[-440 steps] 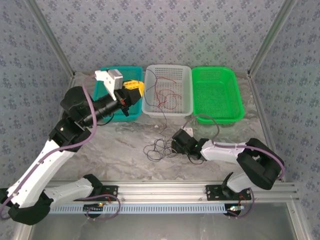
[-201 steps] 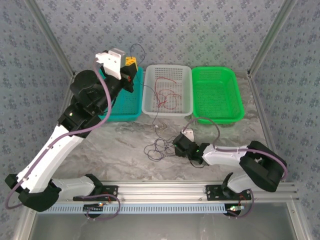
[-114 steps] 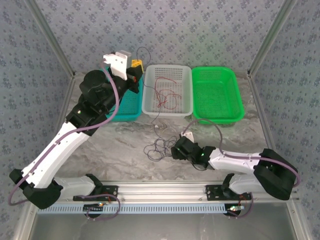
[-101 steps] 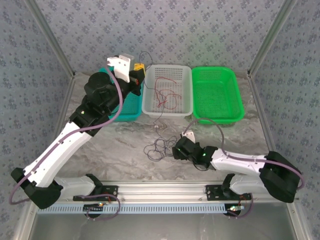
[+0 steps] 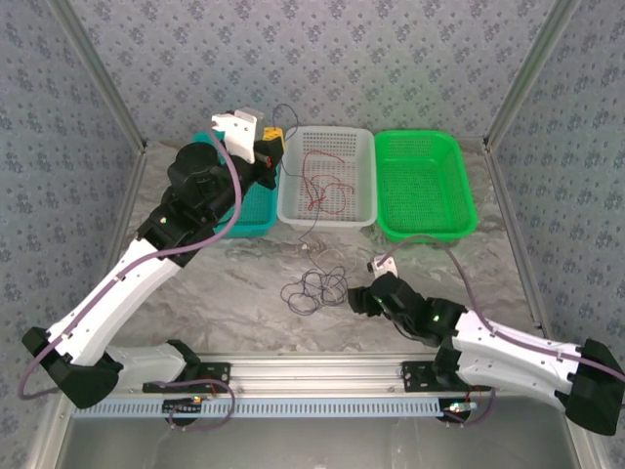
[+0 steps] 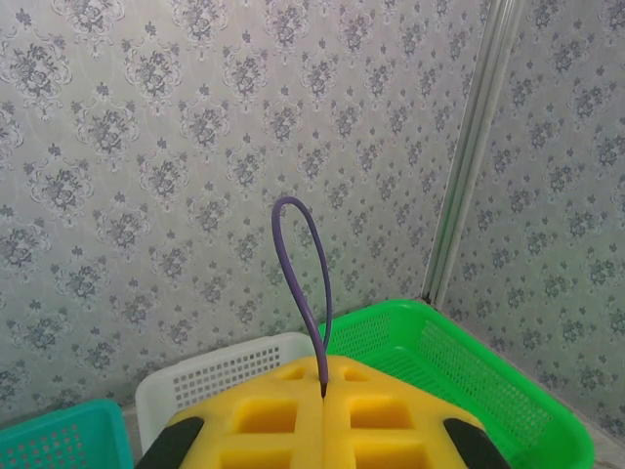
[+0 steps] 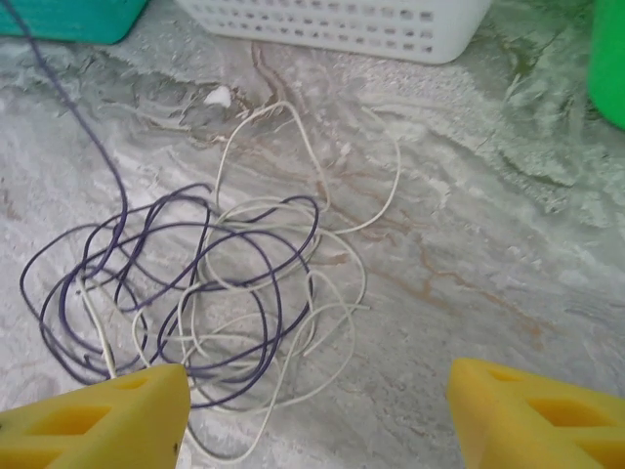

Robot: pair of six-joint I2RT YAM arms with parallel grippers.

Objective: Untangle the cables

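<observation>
**A:** What has changed at the near edge?

**B:** The right pincer has backed off toward the near right. A second ago it sat right against the tangle. Now its jaws stand apart with nothing gripped. The heap lies loose on the worktop, just beyond its fingers.

**A:** What is in the heap?

**B:** The dark cable and the white cable, looped through one another. They are not yet separated.

**A:** And the left side?

**B:** The left pincer has stayed high. A couple of seconds ago it was already high, by the left edge of the white basket. Now it is high up by the far left corner of the white basket. It is clenched on a dark loop that arcs up out of the closed fingers. One dark strand also leaves the heap toward the far left, so I judge it is the same cable.

**A:** What does that mean for the cables?

**B:** It looks like the drawing-out stage. With the right side open, the pile is slack. The dark one may slide free, or a snag may drag the white one along with it.

**A:** And the baskets?

**B:** There are three in a row at the far side.
- **Teal, left:** the arm covers much of it, so I cannot tell what is in it.
- **White, middle:** the red cable lies curled inside, apart from the heap.
- **Green basket, right:** I make out no cable in it.
</observation>
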